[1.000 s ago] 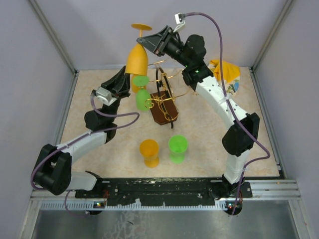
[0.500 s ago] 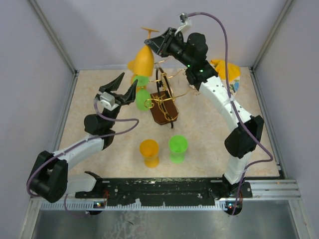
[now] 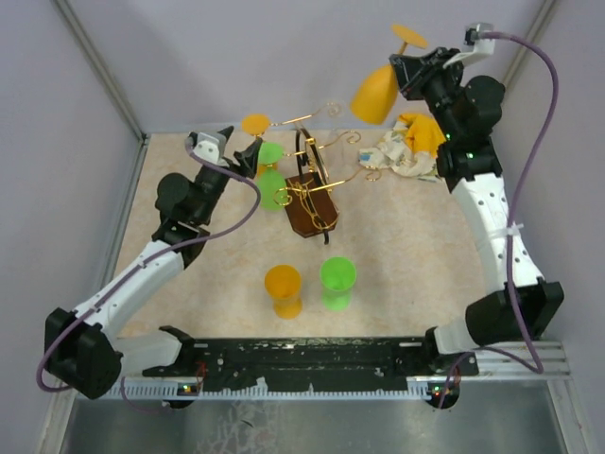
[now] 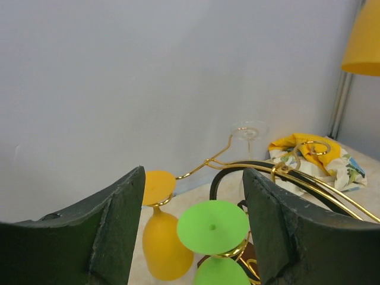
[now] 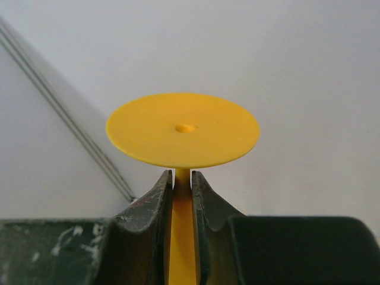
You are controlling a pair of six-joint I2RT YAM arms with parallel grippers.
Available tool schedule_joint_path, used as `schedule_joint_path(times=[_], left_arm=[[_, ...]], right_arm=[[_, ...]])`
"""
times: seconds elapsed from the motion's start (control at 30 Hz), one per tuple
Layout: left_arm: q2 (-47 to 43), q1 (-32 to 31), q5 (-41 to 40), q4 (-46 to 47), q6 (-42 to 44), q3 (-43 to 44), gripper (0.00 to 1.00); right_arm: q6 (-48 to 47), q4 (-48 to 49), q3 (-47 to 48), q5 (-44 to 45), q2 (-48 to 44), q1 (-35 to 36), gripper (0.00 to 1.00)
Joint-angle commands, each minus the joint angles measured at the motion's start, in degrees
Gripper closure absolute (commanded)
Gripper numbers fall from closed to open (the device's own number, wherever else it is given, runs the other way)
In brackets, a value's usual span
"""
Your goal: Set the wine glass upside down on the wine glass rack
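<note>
My right gripper (image 3: 414, 64) is raised at the back right, shut on the stem of an orange wine glass (image 3: 376, 92). The glass is upside down, its round foot (image 5: 183, 130) on top just above the fingertips (image 5: 161, 190). The wine glass rack (image 3: 312, 180), gold wire on a brown base, stands mid-table, left of and below this glass. An orange glass (image 4: 159, 237), a green glass (image 4: 214, 225) and a clear glass (image 4: 249, 132) hang upside down on its arms. My left gripper (image 3: 233, 144) is open beside the hanging orange and green glasses, with nothing between its fingers.
An orange glass (image 3: 283, 288) and a green glass (image 3: 337, 282) stand on the table near the front. A crumpled yellow and white cloth (image 3: 405, 149) lies at the back right, under my right arm. Grey walls close in the back and sides.
The right arm has swung the orange glass from above the rack's left side over to the back right. The left gripper has opened and moved down a little beside the hanging glasses.
</note>
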Motion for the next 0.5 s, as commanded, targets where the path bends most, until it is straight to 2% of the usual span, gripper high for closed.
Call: schedule_joint_path(times=[0.0,0.1,0.23,0.47], left_arm=[[-1.28,2.84,-2.85,-17.03,-2.68,7.90,0.28],[-1.17,6.49,-0.04,-22.14,-7.03,10.73,0.27],[-2.47,11.20,5.37,-22.58,-12.30,9.60,0.28],[-3.55,12.21,5.90,-22.14,-12.04,7.40,0.28]], right_arm=[[-12.14,-1.40,-6.89,7.58,-8.10,-0.55,1.00],[-16.13,-1.21,-15.05,10.94,-12.11,-0.52,1.00],[-20.30,3.04,-24.86,15.00,-15.33,-0.56,1.00],[-25.39,15.84,-37.06,17.97,-16.71,-0.51,1.00]])
